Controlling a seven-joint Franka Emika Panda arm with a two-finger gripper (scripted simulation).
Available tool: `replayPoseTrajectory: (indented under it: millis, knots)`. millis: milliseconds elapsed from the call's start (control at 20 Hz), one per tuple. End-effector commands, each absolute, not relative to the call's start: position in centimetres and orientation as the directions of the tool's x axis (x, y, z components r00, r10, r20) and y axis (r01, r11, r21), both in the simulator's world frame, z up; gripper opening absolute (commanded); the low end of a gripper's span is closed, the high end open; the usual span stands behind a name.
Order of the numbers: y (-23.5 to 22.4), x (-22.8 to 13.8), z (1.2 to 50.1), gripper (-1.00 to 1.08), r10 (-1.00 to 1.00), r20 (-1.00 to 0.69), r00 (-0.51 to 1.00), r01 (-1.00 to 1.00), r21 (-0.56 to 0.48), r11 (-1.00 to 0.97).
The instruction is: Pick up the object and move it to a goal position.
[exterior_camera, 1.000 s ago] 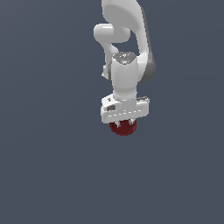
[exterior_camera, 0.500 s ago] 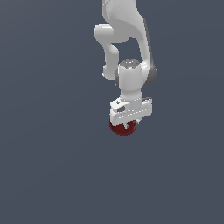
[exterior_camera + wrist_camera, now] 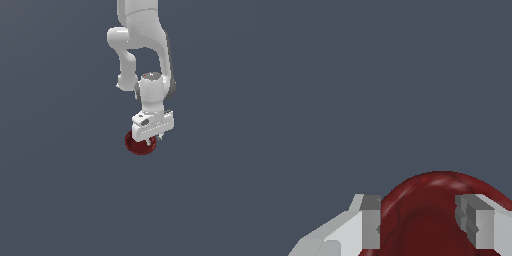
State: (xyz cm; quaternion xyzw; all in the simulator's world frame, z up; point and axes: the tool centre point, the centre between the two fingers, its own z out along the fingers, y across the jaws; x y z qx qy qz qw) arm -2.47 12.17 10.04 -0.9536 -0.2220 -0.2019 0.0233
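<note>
My white arm (image 3: 142, 40) hangs from the top of the exterior view, over a flat slate-grey worktop (image 3: 55, 190). Just below centre, my pincer (image 3: 154, 140) is spread, its blocky grey-tipped fingers (image 3: 371, 222) straddling the bowl (image 3: 139, 145), a small, round, shallow dish of glossy dark red.

No text, label, brand, number or sign can be read in either view. The white arm (image 3: 142, 30) and its gripper (image 3: 153, 140) carry no lettering, the dark red bowl (image 3: 138, 144) under the gripper is unmarked, and the grey surface (image 3: 60, 190) around them is plain. In the wrist view the fingers (image 3: 371, 220) and the bowl (image 3: 428, 210) between them show no markings either.
</note>
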Motion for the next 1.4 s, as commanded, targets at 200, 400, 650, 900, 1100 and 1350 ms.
replayPoseTrajectory:
  millis: [200,400,650,900,1100,1350]
  knots:
    - [12.9,-4.8,8.5,0.28,0.488,0.43,0.76,0.486,0.122,-0.865]
    - [13.0,-6.3,7.7,0.28,0.535,0.439,0.722,0.513,0.18,-0.839]
    - [12.9,-8.2,7.0,0.28,0.59,0.438,0.678,0.537,0.252,-0.805]
    - [12.7,-9.6,6.7,0.28,0.631,0.429,0.646,0.552,0.308,-0.775]
    - [12.5,-10.3,6.5,0.28,0.653,0.421,0.63,0.559,0.337,-0.757]
    - [12.4,-10.7,6.5,0.28,0.664,0.416,0.621,0.563,0.353,-0.747]
